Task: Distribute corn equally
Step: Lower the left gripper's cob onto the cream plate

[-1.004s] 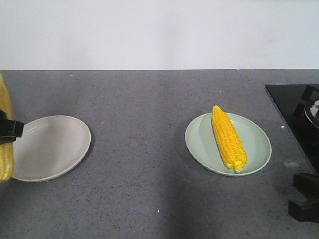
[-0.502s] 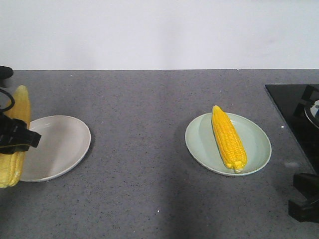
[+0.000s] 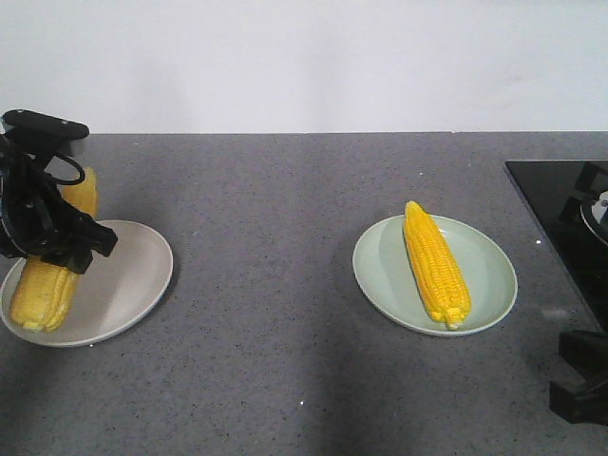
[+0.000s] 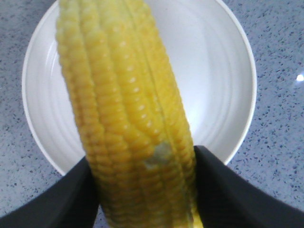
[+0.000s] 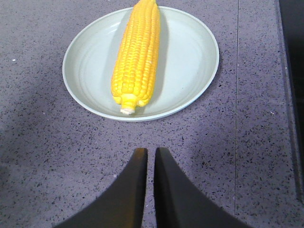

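Exterior front-facing view: the left end effector [image 3: 59,245] is gripping a cob [image 3: 55,269] over the white plate [image 3: 128,285] on the grey worktop [image 3: 275,285], while a second cob [image 3: 435,264] is lying on the green plate [image 3: 494,275] and the right end effector [image 5: 150,154] is sitting closed nearby, holding nothing.

One corn cob [image 5: 137,54] lies lengthwise on a pale green plate [image 5: 194,57], its blunt stalk end toward the camera and its tapered end reaching the plate's far rim. The plate sits on a speckled grey tabletop [image 5: 57,152]. At the bottom of the view the right pincer [image 5: 150,154] hovers near the plate's front edge, its two dark fingers [image 5: 135,185] drawn almost together with only a thin slit between them, gripping nothing. A dark panel edges the tabletop at the far right [image 5: 297,95].
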Available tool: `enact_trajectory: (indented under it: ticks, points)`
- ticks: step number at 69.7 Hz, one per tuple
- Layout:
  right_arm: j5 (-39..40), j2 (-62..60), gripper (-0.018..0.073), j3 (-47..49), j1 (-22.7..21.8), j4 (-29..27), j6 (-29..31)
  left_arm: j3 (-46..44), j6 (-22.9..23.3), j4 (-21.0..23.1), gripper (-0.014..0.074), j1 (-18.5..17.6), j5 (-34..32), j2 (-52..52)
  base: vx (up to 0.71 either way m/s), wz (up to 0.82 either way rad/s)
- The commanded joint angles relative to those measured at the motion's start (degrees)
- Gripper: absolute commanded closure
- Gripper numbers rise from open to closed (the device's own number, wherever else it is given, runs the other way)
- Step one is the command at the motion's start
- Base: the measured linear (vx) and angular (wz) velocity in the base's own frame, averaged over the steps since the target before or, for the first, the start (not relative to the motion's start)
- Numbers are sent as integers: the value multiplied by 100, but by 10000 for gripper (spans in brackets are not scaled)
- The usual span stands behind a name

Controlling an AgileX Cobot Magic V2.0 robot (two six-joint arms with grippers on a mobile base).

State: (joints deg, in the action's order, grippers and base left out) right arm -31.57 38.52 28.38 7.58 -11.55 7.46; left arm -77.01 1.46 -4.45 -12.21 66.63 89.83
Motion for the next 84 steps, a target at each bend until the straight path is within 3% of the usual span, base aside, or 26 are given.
enact_trajectory:
  ticks: [1, 48, 68, 84]
  points:
    - [337, -8, 570, 162, -9, -30, 26, -372, -45, 15, 379, 0, 16, 55, 0, 0]
    - [337, -8, 570, 162, -9, -30, 26, -1373, -30, 15, 358, 17, 415, 1458, 0, 0]
    - [330, -3, 571, 162, -9, -30, 26, -1502, 172, 95, 286, 184, 489, 1634, 0, 0]
    - [329, -3, 571, 162, -9, -30, 26, -1502, 124, 252, 170, 235, 489, 1654, 0, 0]
